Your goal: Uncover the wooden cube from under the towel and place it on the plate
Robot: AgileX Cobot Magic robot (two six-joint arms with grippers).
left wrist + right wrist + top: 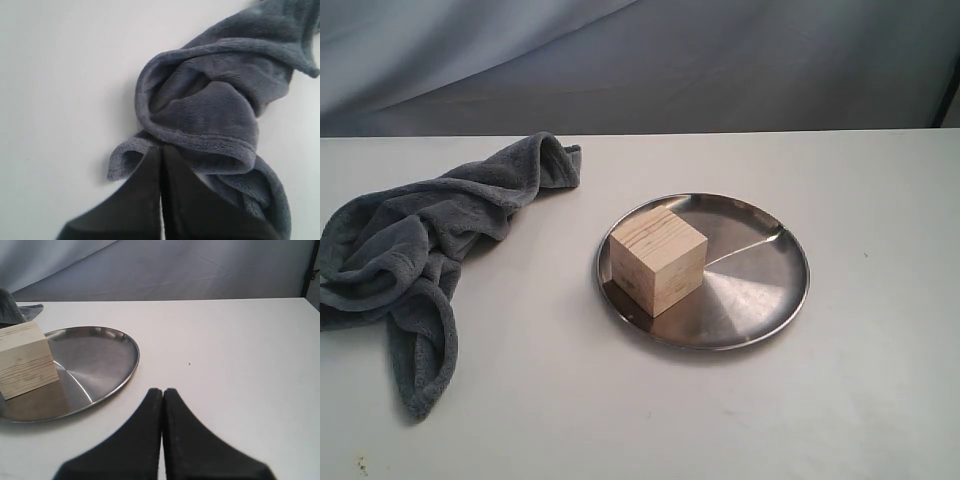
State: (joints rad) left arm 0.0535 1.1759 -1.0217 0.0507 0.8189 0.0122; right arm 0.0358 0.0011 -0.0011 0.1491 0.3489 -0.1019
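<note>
- Pale wood, light tan with fine grain lines: the wooden cube (658, 258) sits uncovered on the plate (760, 280), flat on one face. One corner is turned towards the exterior camera.
- In the exterior view the cube rests on the left part of the plate, close to the rim, and the rest of the dish is bare.
- The plate is round, shiny brushed steel with a low raised rim. It lies flat on a white table (620, 420), a little right of the middle of the exterior view.
- The towel (410, 250), dark grey-blue fleece, lies bunched and twisted on the table at the left of the exterior view. It is well apart from the plate and touches neither plate nor cube.
- Neither arm appears in the exterior view.
- The left gripper (161, 148) is seen only in its own wrist view. Its two dark fingers are pressed together with just a thin line between them, and the tips lie right at a hemmed fold of the towel. Whether any cloth is pinched there cannot be told.
- The right gripper (163, 390) is also closed, with nothing between its fingers. It sits over bare table just beside the plate.
- A grey-blue cloth backdrop (670, 60) hangs behind the table.
</note>
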